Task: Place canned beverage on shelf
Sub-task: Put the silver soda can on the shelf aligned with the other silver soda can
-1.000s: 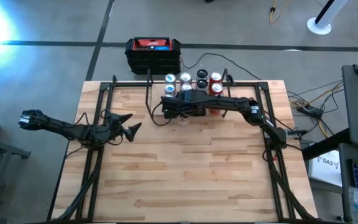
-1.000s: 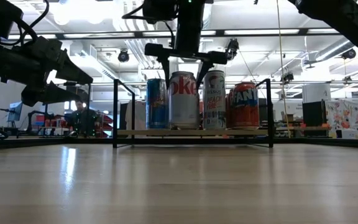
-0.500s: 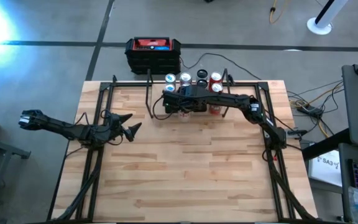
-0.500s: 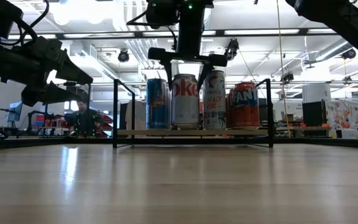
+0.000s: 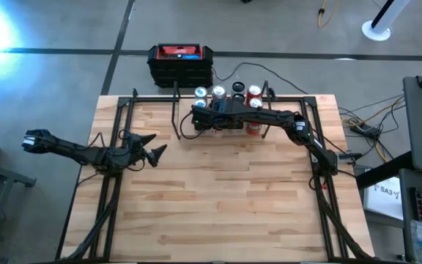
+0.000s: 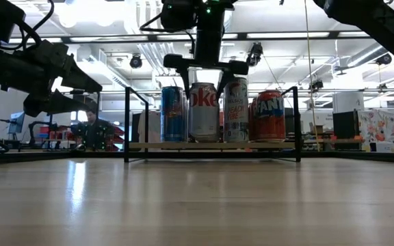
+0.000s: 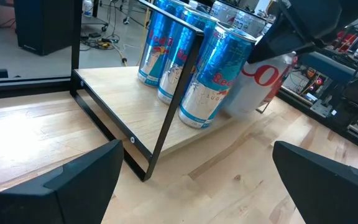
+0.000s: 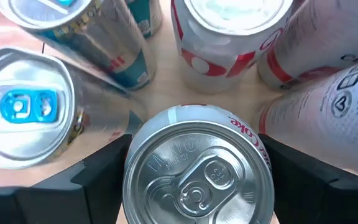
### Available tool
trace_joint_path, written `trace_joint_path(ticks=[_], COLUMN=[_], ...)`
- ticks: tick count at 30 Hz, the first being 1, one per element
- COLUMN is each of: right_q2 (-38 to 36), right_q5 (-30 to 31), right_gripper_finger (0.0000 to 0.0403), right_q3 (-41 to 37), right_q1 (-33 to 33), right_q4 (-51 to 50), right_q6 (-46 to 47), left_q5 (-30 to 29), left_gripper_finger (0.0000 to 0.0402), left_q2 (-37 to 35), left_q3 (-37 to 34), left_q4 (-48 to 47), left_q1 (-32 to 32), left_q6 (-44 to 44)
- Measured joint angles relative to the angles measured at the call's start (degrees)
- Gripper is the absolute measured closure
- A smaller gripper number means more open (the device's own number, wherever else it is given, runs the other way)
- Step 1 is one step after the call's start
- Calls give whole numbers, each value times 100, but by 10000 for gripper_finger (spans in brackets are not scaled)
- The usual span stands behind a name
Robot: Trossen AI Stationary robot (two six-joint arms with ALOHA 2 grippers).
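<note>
Right gripper [image 6: 205, 68] hangs just above the silver Diet Coke can [image 6: 203, 113], its fingers [image 6: 180, 67] still closed on either side of the can's top, so the can is not yet released. That can stands upright on the shelf [image 6: 211, 145], at the front of its light wood board, between a blue can [image 6: 172, 114] and a pale peach-labelled can [image 6: 235, 109], with a red Fanta can [image 6: 269, 116] further along; all of them are packed close. The shelf sits at the far edge of the tabletop [image 5: 218, 198], near its middle. By my reading the placing step is nearly finished and the release is still to come. The next move calls for letting go of the can, then a straight lift, keeping the fingers off the neighbouring cans so none gets tipped. Left gripper [image 5: 154, 152] waits wide apart and empty near the tabletop's left edge.
</note>
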Motion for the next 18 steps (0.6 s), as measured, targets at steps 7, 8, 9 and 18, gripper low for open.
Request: trace_joint_path(ticks=[7,8,9,18], right_q2=[9,10,13,13], right_q5=[145,144,151,229], right_gripper_finger=[105,105,104,102], right_q3=[-237,-278,-312,-334], right_q1=[0,0,-2,-22], right_q4=[194,218,246,326], right_q6=[16,18,19,21], left_q5=[0,0,-2,0], left_gripper_finger=[3,3,3,3], left_q2=[0,0,0,0], left_q3=[0,0,0,0], left_q4=[0,0,0,0], left_q1=[-2,-2,0,-2], left_q6=[2,2,2,2])
